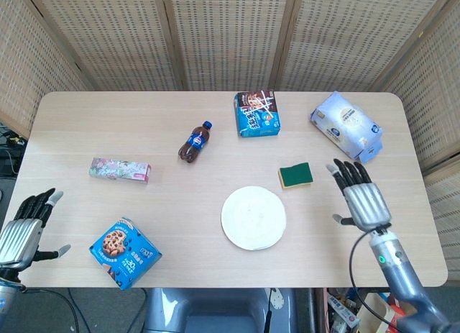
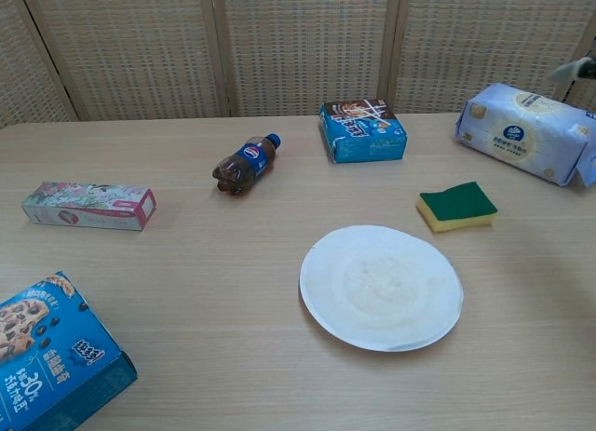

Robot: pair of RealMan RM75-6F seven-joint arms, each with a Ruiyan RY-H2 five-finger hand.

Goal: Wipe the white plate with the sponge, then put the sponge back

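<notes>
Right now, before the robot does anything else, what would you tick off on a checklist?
1. Sponge back on the table, beside the plate, apart from it: ok.
2. Right hand lets go, fingers spread, clear of the sponge: ok.
3. Left hand holds nothing, off at the table edge: ok.
4. Plate flat, nothing on it: ok.
5. Plate clean: cannot tell; faint marks show in the chest view.
6. Bottle and boxes not touching either hand: ok.
</notes>
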